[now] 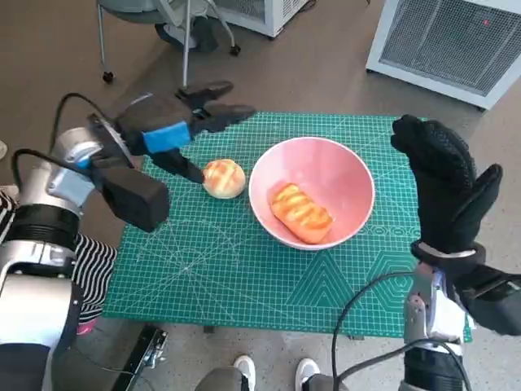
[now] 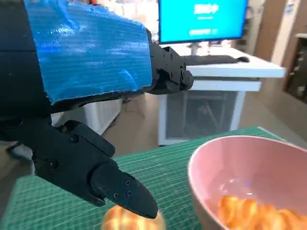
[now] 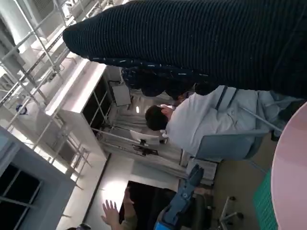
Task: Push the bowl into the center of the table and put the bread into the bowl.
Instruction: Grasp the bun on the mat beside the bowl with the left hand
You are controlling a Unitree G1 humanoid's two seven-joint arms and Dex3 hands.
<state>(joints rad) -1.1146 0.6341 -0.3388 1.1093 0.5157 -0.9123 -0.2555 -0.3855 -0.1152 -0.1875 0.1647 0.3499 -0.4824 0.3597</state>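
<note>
Fingers beside two breads, one bowl

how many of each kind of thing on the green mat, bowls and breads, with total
bowls: 1, pink bowl
breads: 2, long bread in the bowl, round bread on the mat beside it
total: 3

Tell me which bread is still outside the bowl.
The round bread roll, on the mat beside the left hand. The longer bread already lies inside the pink bowl.
</note>
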